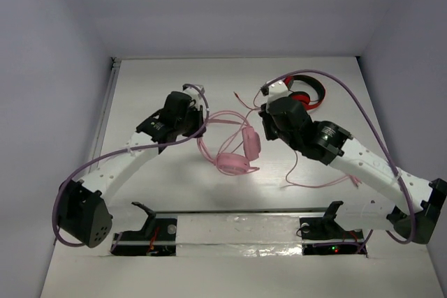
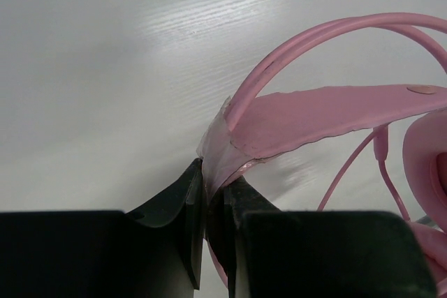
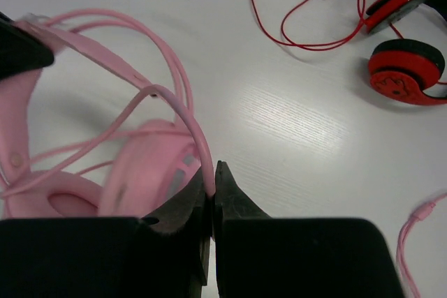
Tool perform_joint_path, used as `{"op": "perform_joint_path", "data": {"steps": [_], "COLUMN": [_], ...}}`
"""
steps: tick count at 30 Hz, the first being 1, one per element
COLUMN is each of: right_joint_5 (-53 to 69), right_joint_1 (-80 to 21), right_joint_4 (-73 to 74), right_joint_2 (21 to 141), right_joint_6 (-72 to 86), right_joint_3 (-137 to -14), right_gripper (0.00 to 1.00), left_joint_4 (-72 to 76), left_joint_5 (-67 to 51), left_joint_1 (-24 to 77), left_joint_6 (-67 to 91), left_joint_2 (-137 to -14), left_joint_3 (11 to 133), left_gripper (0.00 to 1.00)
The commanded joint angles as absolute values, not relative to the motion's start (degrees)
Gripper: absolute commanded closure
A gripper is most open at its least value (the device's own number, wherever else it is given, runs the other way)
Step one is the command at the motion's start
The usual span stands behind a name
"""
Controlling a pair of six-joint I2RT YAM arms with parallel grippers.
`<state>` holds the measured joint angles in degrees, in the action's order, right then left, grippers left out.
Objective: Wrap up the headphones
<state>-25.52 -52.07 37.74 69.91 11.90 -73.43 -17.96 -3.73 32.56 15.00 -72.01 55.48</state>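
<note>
The left gripper (image 2: pixel 213 190) is clamped shut on the pink headband (image 2: pixel 328 113), and the right gripper (image 3: pixel 211 190) pinches the thin cable (image 3: pixel 196 137). The headphones (image 1: pixel 234 160) lie between both arms. Pull unevenly and I'd expect the cable to slip free or tangle.

- headphones (image 1: pixel 234 163): smooth pink plastic with a soft sheen; their cable (image 3: pixel 198 141) looks rubbery and smooth.
- red-and-black headphones (image 3: pixel 405 78): glossy red shell, matt black pad.
- table (image 1: pixel 150 85): white, finely grained, slightly glossy.
- left gripper (image 2: pixel 214 195) and right gripper (image 3: pixel 212 183): matt black plastic.
</note>
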Motion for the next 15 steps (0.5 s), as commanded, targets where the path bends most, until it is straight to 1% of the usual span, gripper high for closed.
{"op": "perform_joint_path", "data": {"steps": [1, 5, 6, 9, 13, 15], "right_joint_5": [-30.6, -30.1, -29.4, -27.4, -25.8, -26.1], "right_joint_1": [-51.6, -51.1, -51.1, -51.1, -49.8, -49.3], "right_joint_4": [30.9, 25.9, 24.7, 20.7, 17.9, 17.1], "right_joint_2": [66.9, 65.1, 64.9, 65.1, 66.0, 65.7], "right_joint_6": [15.2, 17.6, 17.8, 17.7, 17.4, 17.7], "right_joint_3": [-70.3, -65.9, -64.5, -62.3, -61.8, -61.3], "right_gripper": [1.00, 1.00, 1.00, 1.00, 1.00, 1.00], "left_joint_4": [-14.2, -12.9, -12.3, -12.3, -14.3, -12.5], "left_joint_5": [-14.2, -21.9, -26.0, -33.0, -36.4, -39.6], "left_joint_1": [28.7, 24.4, 23.6, 22.9, 22.3, 21.2], "left_joint_6": [15.1, 14.7, 14.9, 14.0, 12.6, 14.1], "left_joint_2": [-67.6, -66.2, -65.7, -65.9, -66.2, -65.2], "left_joint_3": [59.5, 60.5, 60.6, 61.7, 62.6, 61.7], "left_gripper": [1.00, 1.00, 1.00, 1.00, 1.00, 1.00]}}
